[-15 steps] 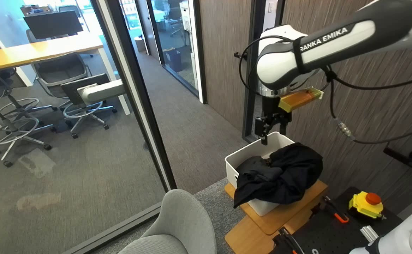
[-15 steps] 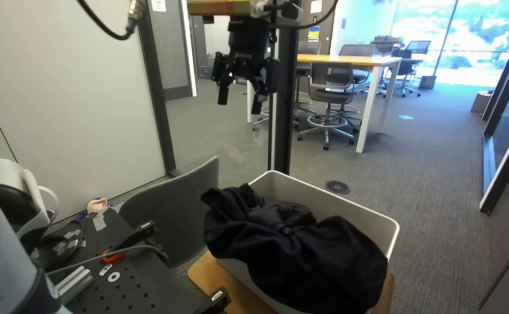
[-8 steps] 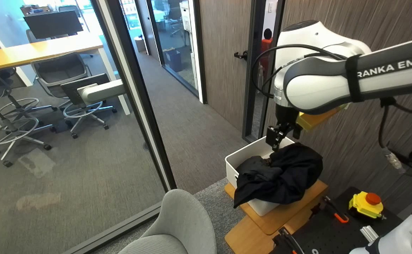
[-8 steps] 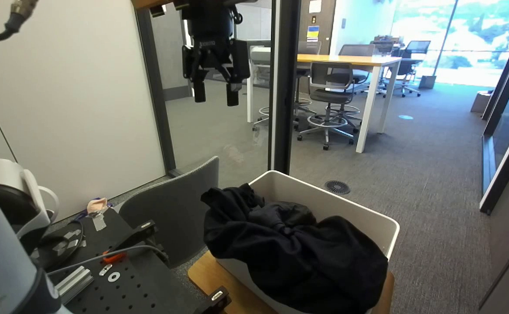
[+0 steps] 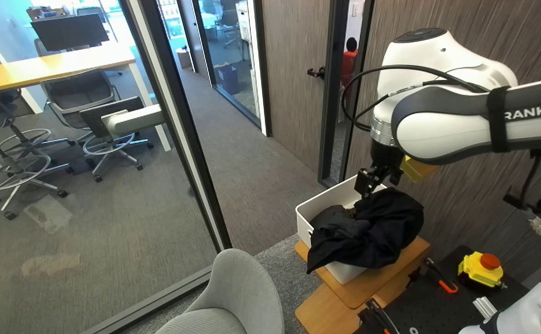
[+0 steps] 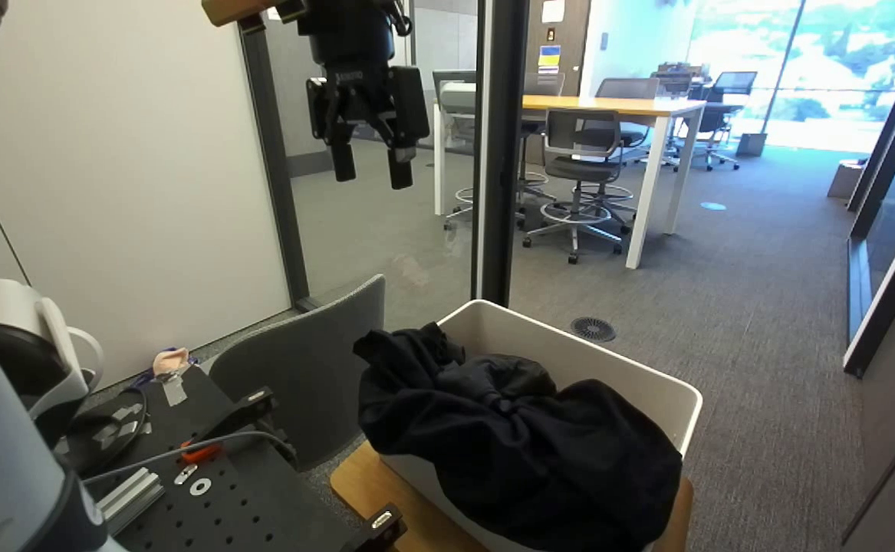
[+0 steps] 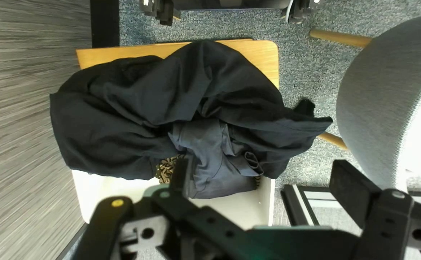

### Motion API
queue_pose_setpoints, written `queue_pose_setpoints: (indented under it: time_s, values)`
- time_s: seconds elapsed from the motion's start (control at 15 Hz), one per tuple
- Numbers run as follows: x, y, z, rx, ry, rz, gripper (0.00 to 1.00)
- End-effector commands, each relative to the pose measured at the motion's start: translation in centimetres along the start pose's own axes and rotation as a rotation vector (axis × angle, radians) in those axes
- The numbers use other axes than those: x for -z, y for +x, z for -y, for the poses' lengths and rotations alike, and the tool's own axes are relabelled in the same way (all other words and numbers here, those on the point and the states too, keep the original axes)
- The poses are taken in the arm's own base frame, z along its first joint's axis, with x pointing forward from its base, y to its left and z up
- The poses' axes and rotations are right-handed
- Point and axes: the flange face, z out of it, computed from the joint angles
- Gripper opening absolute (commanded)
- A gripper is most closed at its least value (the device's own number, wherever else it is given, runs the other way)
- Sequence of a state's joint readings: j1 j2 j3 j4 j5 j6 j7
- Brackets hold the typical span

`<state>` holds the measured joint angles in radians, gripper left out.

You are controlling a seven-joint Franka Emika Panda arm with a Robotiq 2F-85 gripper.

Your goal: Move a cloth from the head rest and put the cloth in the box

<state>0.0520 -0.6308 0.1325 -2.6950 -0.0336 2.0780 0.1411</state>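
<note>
A black cloth (image 5: 386,227) lies bunched over the white box (image 5: 303,222), partly inside and partly hanging over its rim. The cloth (image 6: 524,452) and box (image 6: 608,360) also show in the other exterior view. In the wrist view the black cloth (image 7: 152,97) covers most of the box (image 7: 239,209). A greyer fabric piece (image 7: 210,155) and a bit of patterned fabric (image 7: 167,168) lie inside; I cannot tell if the grey one is separate. My gripper (image 7: 262,173) is open and empty above the box, apart from the cloth, in both exterior views (image 5: 378,186) (image 6: 372,176). No head rest is identifiable.
The box stands on a wooden stool (image 5: 381,278). A grey chair (image 5: 247,283) is beside it, also in the wrist view (image 7: 376,90). A black perforated board (image 6: 217,506) with clamps and a yellow stop button (image 5: 481,269) are close by. A wood-panelled wall (image 5: 460,199) and framed glass flank the box.
The arm has drawn back toward its base and come a little higher, moving left in an exterior view. The gripper stays open. The cloth and box have not moved.
</note>
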Motion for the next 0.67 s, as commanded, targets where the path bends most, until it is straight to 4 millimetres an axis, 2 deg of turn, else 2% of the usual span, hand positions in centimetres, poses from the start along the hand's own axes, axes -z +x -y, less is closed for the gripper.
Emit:
queue_pose_setpoints:
  time_s: [0.0, 0.6]
  values:
    - [0.04, -0.08, -0.01, -0.002, 0.0, -0.003, 1.0]
    - [-0.08, -0.16, -0.02, -0.004, 0.001, -0.007, 1.0]
